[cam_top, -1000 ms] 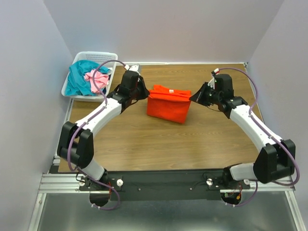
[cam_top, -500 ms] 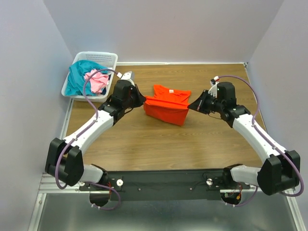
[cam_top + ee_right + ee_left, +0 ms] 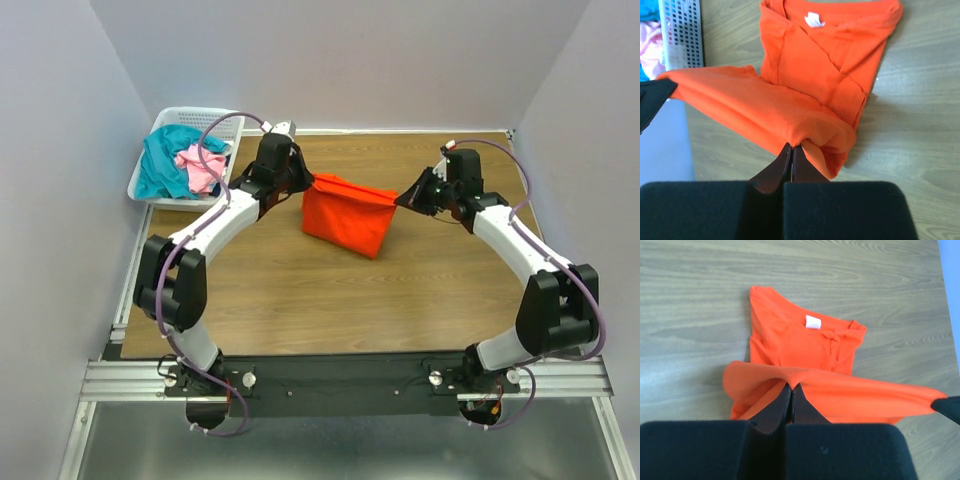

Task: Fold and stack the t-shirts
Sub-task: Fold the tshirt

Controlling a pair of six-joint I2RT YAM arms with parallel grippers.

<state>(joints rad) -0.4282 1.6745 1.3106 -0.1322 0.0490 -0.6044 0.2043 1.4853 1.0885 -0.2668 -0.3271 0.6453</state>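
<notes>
At the far left, off the table's edge, the white basket [image 3: 137,186] holds the teal shirt [image 3: 160,168] and the pink shirt [image 3: 198,166], both crumpled and unfolded, so they appear to be waiting their turn. Just to their right the left gripper [image 3: 306,186] reaches over the wooden table [image 3: 300,290], its jaws pressed tight together on one end of a raised edge of the orange shirt [image 3: 345,215]. The left wrist view shows its dark fingertips [image 3: 785,400] pinching a thin fold of that cloth, with nothing else between them. The shirt sits in the middle of the table. Its collar part, with the small white label [image 3: 813,322] showing, lies flat on the wood, while the pinched edge is lifted above it and drawn out in a taut line between the two arms. Holding both ends at a similar height probably keeps the edge straight, so that the lifted half can be carried over the flat half as a clean fold. At the right end of that line the right gripper [image 3: 402,198] is likewise clamped shut on the orange cloth, and its own camera shows the fabric bunching over the closed fingertips [image 3: 785,160] and hanging down towards the table. The fold looks to be in progress, and no stack has been started.
</notes>
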